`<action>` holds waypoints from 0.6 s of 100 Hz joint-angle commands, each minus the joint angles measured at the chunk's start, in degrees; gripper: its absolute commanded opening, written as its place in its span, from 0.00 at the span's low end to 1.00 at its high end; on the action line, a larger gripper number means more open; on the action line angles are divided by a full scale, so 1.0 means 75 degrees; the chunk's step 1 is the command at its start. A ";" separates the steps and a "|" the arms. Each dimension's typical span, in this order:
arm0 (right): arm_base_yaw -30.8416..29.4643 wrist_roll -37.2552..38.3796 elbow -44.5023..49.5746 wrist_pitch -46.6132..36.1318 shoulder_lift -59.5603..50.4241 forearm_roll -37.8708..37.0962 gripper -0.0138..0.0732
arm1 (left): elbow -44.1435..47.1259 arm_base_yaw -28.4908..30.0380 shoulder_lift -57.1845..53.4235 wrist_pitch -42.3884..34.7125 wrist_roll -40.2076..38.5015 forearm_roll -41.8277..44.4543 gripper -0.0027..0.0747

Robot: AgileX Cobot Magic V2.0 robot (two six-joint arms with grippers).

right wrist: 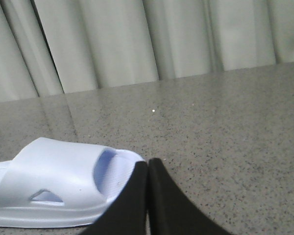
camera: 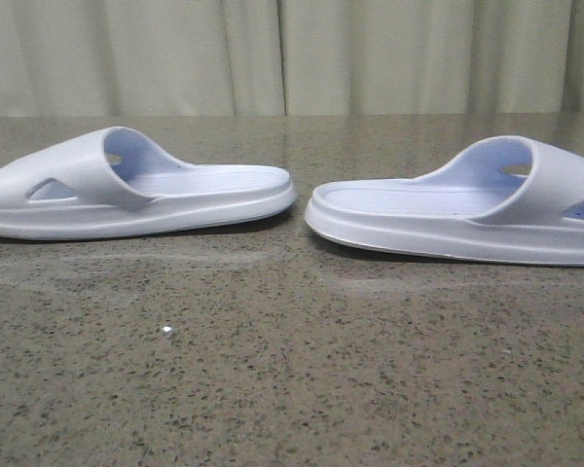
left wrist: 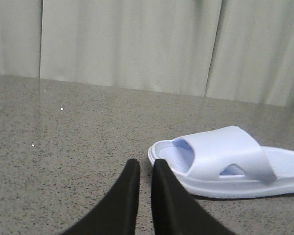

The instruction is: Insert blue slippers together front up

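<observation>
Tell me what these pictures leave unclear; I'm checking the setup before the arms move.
- Left slipper: its toe end is cut off by the front view's left edge.
- Right slipper: its toe end is cut off by the right edge.
- Both arms are out of the front view.
- Right pincer: its fingers cover part of the slipper's front rim in the right wrist view.
- Left pincer: only the fingertips show.

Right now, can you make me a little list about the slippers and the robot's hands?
left slipper: flat on its sole, heel end toward the middle
right slipper: flat on its sole, heel end toward the middle
gap: heels face each other, not touching
left gripper: nearly shut, holding nothing
right gripper: shut, holding nothing
table: speckled stone
behind: pale curtain
</observation>
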 commanded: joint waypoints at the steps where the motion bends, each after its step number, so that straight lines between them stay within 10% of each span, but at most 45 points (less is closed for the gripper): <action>1: -0.0044 -0.0059 -0.0673 -0.0024 -0.0096 0.0064 0.04 | -0.0128 0.0014 -0.0212 -0.0565 -0.0065 -0.0809 0.05; 60: -0.0044 -0.0059 -0.5110 0.2489 0.3243 0.1129 0.04 | -0.4092 0.0014 0.3676 0.1056 -0.0137 -0.1234 0.05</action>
